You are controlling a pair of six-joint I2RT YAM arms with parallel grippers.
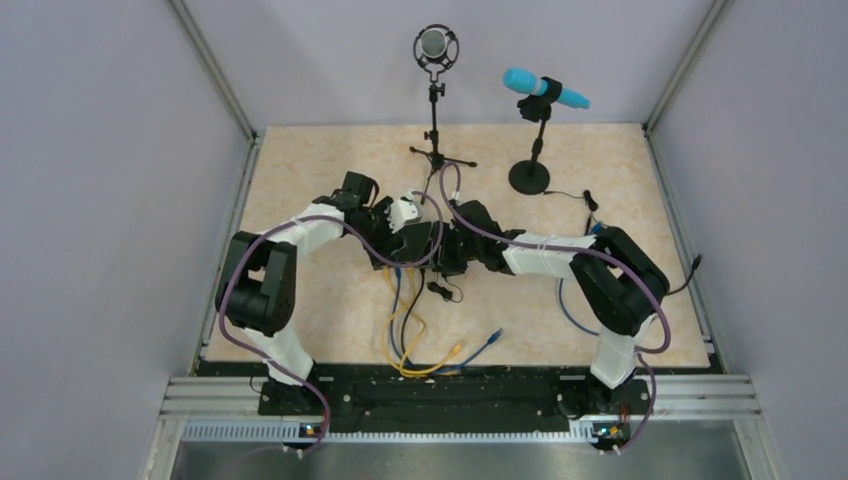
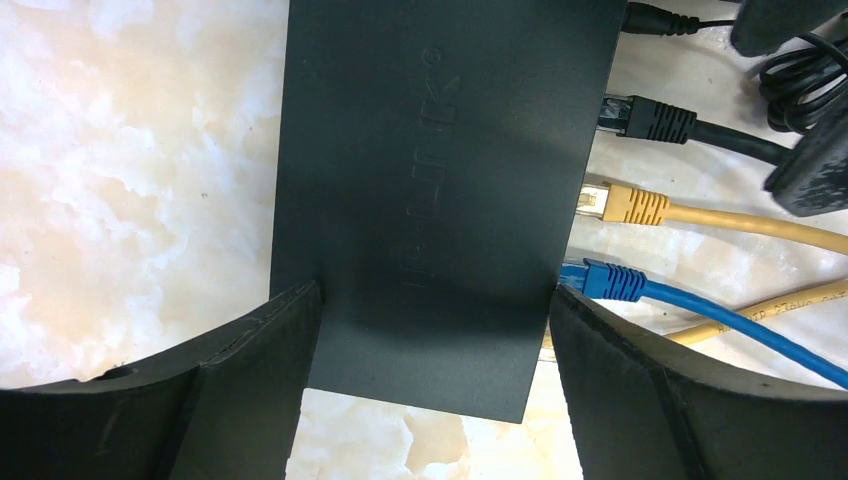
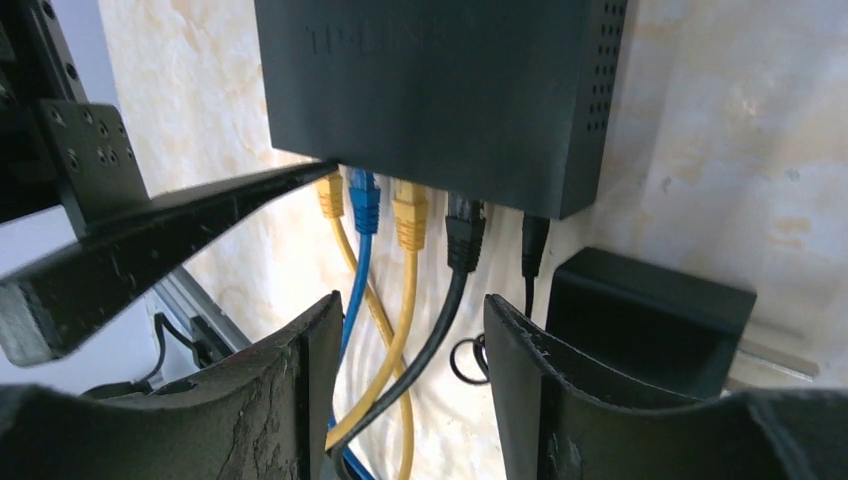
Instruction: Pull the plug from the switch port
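Our left claw point(image 2: 435, 295) is open over the switch box point(image 2: 430, 150) on the counter point(image 2: 120, 150). Our right claw point(image 3: 412, 300) is spread, with the black plug point(image 3: 465, 232) just ahead, sitting in its switch port point(image 3: 466, 203).

The flat black box point(image 2: 440, 150) has a raised brand name on its top. In the left wrist view it runs toward twelve o'clock: "LINK" reads clearly and ends in a small ® sign. In the right wrist view only part of the brand name shows faintly at eleven o'clock on the box point(image 3: 430, 90). A yellow cable point(image 2: 780, 305) at four o'clock bears dark print too small to read.
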